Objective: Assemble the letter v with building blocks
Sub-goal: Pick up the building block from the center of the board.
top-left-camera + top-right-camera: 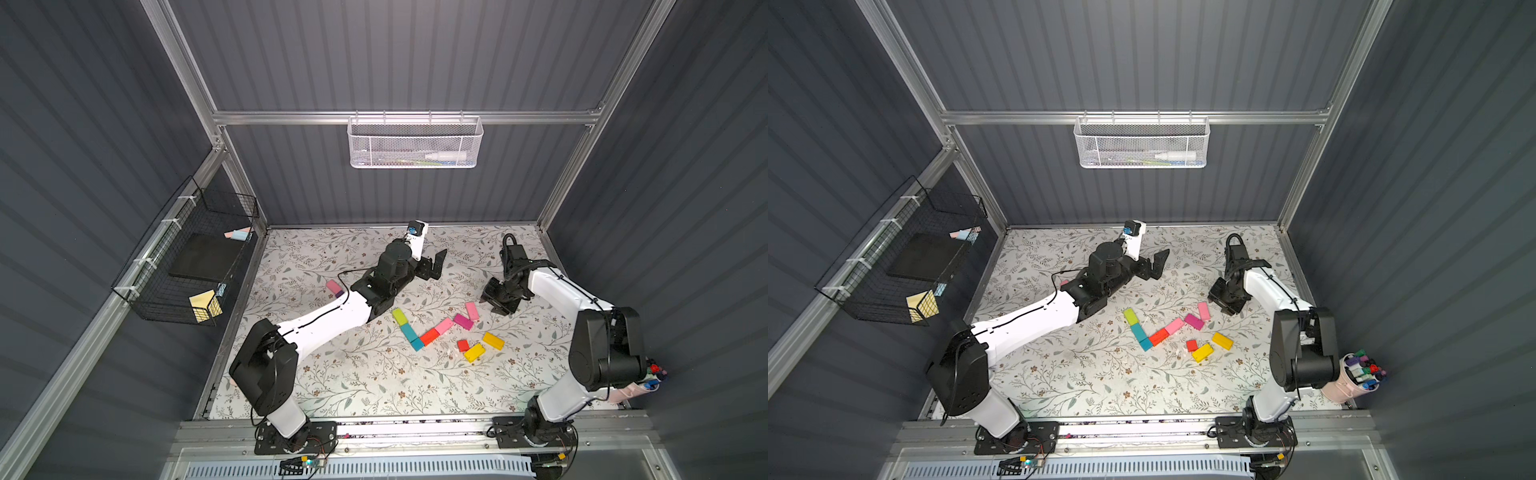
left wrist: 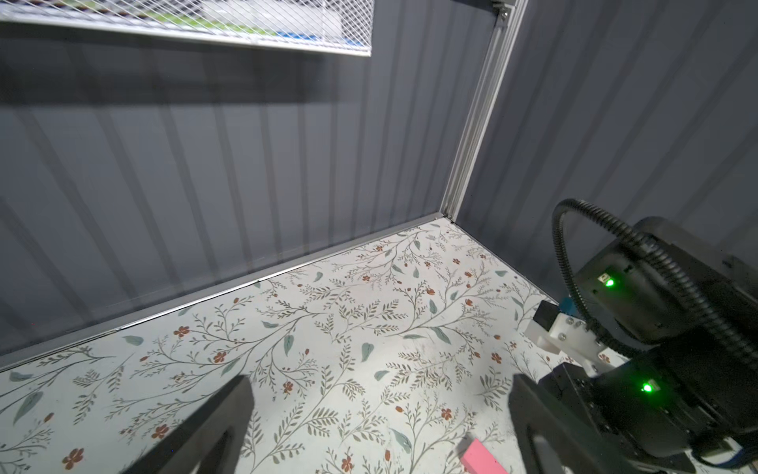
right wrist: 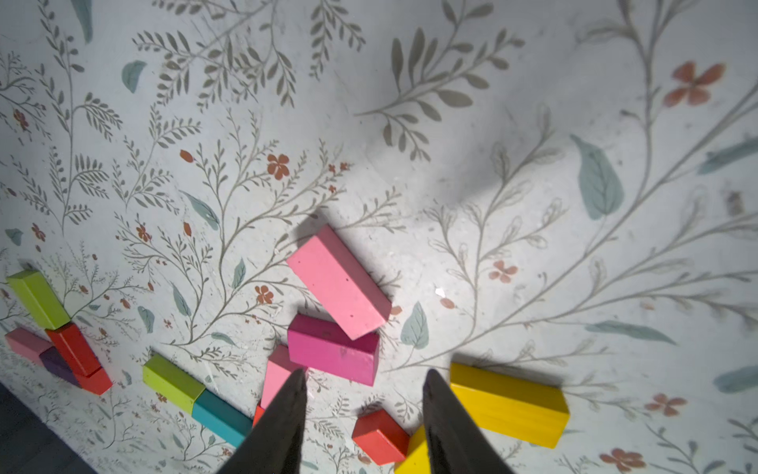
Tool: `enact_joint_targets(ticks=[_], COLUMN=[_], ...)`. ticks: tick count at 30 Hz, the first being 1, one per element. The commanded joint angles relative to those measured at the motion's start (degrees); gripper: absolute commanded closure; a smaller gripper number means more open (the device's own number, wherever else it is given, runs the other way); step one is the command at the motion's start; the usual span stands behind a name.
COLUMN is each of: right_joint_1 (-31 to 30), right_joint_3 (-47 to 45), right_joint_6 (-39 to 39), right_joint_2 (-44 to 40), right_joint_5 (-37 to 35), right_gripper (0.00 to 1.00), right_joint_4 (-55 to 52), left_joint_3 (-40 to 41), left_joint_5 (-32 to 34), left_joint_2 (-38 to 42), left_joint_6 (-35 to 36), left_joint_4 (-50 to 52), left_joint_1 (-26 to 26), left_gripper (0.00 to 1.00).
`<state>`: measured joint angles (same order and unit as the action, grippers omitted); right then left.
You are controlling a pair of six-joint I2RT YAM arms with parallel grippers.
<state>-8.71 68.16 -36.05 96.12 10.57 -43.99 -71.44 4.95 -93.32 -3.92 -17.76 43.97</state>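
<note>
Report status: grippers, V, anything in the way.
Left gripper open, empty, away from V. Right gripper open, empty, beside right stroke's end. End pink block skewed; left stroke shorter. Yellow blocks, red block loose beside right stroke.

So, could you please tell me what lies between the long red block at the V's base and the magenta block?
A light pink block lies between the long red block and the magenta block, seen in both top views.

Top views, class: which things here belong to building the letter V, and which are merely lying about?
Belong to the job:
lime block, teal block, red block, pink block, magenta block, yellow blocks

Just lying about:
white mesh basket, black wire basket, sticky-note pad, marker cup
</note>
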Motion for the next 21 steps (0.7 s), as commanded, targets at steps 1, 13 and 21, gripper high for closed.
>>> enact_joint_targets(ticks=[1,13,21], right_joint_1=[-2.17,-5.60,-6.27], right_joint_3=[3.13,10.84,9.21], right_joint_6=[2.65,12.80,15.96], right_joint_2=[2.97,12.10,13.75], right_joint_5=[-3.86,-9.34,-7.82], right_gripper=[0.52,0.54,0.53], right_joint_4=[-4.58,-8.03,-5.00], left_joint_3=[-0.63,0.97,1.48], left_joint_5=[-0.91,-3.02,-14.72], left_joint_2=[1.48,2.16,0.49], left_joint_6=[-0.91,-3.67,-5.30], left_joint_4=[1.82,4.14,2.73], left_joint_1=[-0.03,-3.51,-6.50], left_gripper=[0.00,0.01,0.00])
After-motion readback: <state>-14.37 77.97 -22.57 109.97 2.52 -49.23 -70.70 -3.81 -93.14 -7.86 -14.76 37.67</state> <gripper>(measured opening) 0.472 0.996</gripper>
